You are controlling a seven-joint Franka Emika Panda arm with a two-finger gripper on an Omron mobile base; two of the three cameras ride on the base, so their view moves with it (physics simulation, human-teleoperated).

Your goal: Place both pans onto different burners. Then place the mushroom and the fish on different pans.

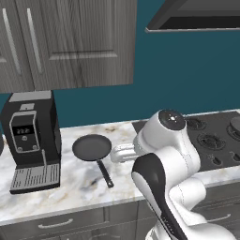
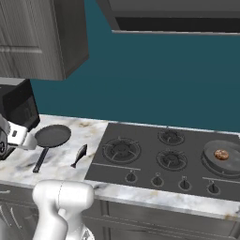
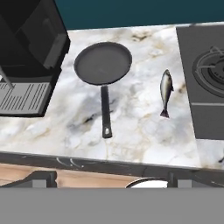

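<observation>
One dark pan (image 3: pixel 103 63) lies on the marble counter, its thin handle (image 3: pixel 105 113) pointing to the counter's front edge; it also appears as the pan (image 1: pixel 92 147) and the pan (image 2: pixel 52 136). The slim grey fish (image 3: pixel 166 89) lies on the marble between that pan and the cooktop, also seen as the fish (image 2: pixel 79 155). A second pan (image 2: pixel 225 159) sits on the far right burner with the brown mushroom (image 2: pixel 221 154) in it. My gripper (image 3: pixel 114 179) is open and holds nothing, high over the counter's front edge, well short of the handle.
A black coffee machine (image 1: pixel 33 140) stands left of the counter pan. The dark cooktop (image 2: pixel 145 161) has bare burners (image 2: pixel 122 150), knobs along its front and a hood above. Wall cabinets (image 1: pixel 65 42) hang at upper left. My own arm hides the counter's middle in the left base view.
</observation>
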